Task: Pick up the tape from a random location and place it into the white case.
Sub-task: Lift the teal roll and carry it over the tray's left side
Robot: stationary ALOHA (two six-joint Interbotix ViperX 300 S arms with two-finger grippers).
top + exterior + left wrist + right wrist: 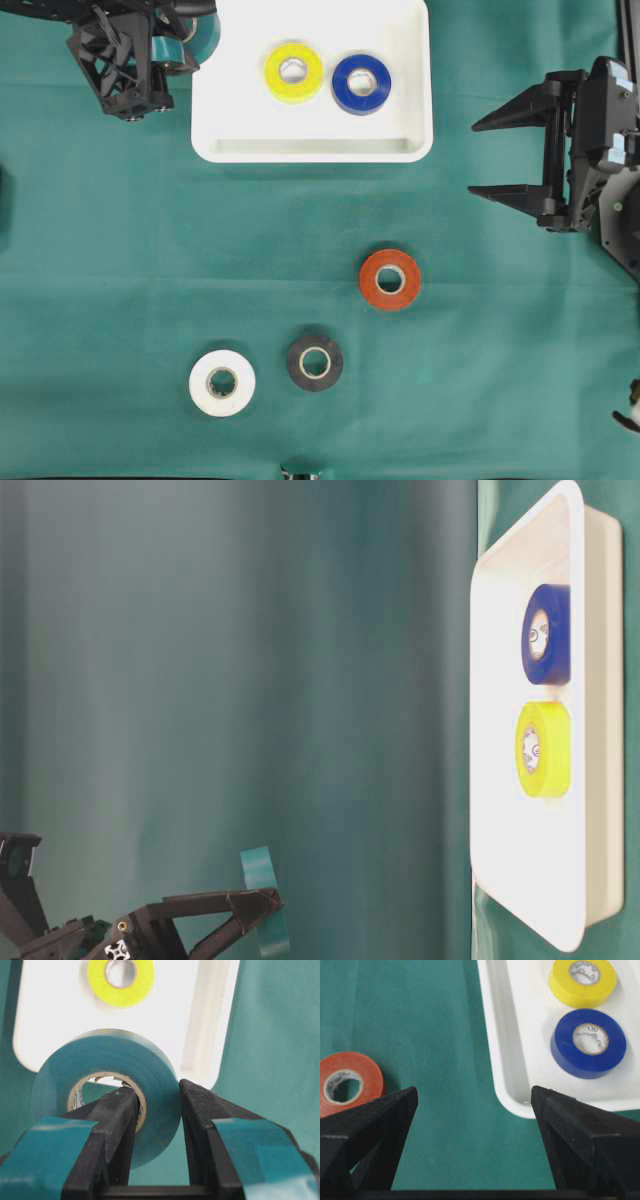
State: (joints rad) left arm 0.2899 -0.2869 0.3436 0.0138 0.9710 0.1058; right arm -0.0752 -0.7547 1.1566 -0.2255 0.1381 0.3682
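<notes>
Already two rolls (yellow [293,72], blue [361,83]) lie in the case [312,146]; left gripper [157,1097] clamps a teal roll [107,1090] nearby, right gripper [500,155] gapes empty, three rolls remain.

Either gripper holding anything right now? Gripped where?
Left gripper holds the teal tape roll by its wall: one finger through the core, one outside. Right gripper is open, empty.

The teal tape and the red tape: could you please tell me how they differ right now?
The teal tape is held roughly flat in the left end effector, one finger through its core, beside the white case; the red tape lies flat on the green cloth. The teal is off the cloth; the red is untouched, near the open right end effector. Both are similar rolls with cardboard cores, and neither is in the case.
</notes>
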